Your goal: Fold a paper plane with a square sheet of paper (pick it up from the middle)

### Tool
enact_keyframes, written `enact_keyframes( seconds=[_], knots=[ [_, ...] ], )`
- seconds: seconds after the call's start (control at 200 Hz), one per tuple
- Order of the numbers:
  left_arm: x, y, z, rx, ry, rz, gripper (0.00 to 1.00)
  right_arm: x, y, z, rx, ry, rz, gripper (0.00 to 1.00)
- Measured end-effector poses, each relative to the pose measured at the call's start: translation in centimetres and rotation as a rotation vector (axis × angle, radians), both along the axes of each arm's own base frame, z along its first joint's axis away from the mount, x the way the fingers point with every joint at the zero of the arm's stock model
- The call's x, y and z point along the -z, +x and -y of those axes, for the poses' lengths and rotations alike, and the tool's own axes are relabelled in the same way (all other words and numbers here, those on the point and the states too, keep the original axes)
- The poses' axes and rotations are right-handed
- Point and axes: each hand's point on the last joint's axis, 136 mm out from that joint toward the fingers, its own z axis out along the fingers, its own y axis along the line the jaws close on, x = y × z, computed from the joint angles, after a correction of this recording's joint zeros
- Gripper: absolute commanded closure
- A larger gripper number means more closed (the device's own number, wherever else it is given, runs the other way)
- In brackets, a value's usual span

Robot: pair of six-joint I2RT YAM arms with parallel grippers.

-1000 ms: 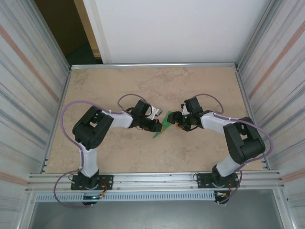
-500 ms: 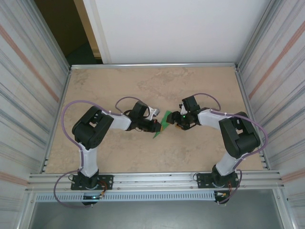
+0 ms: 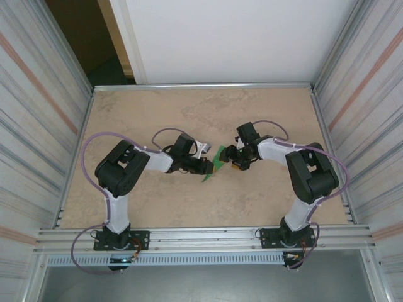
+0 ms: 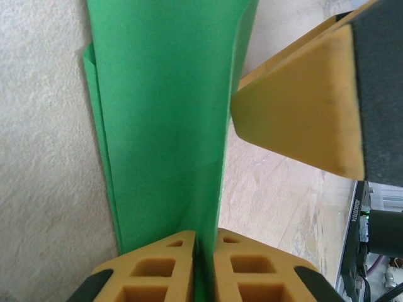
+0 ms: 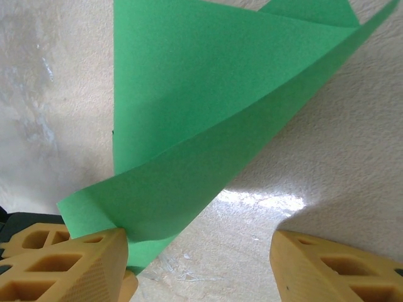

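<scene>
From above, we could hardly make out the small green sheet of paper (image 3: 218, 160) at the middle of the table (image 3: 157, 113). Up close, our left gripper (image 4: 204, 264) had its folded layers loose between the slightly open fingers. Our right gripper (image 5: 198, 242) had its fingers wide apart, just beside the paper.
</scene>
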Motion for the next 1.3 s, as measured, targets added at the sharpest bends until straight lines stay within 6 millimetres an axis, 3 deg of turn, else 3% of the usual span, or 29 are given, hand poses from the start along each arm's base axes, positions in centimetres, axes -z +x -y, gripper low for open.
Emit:
enact_keyframes(
  seconds=[0.476,0.912,1.303],
  knots=[
    [-0.5,0.0,-0.4,-0.015,0.018,0.011,0.72,0.3,-0.1,0.1,0.002,-0.014,-0.024,0.39],
    [-1.5,0.0,-0.9,-0.029,0.034,0.037,0.55,0.2,0.0,0.1,0.002,-0.016,-0.028,0.39],
    [-1.0,-0.2,-1.2,-0.013,0.078,0.048,0.53,0.4,0.0,0.1,0.002,-0.022,-0.041,0.39]
  ],
)
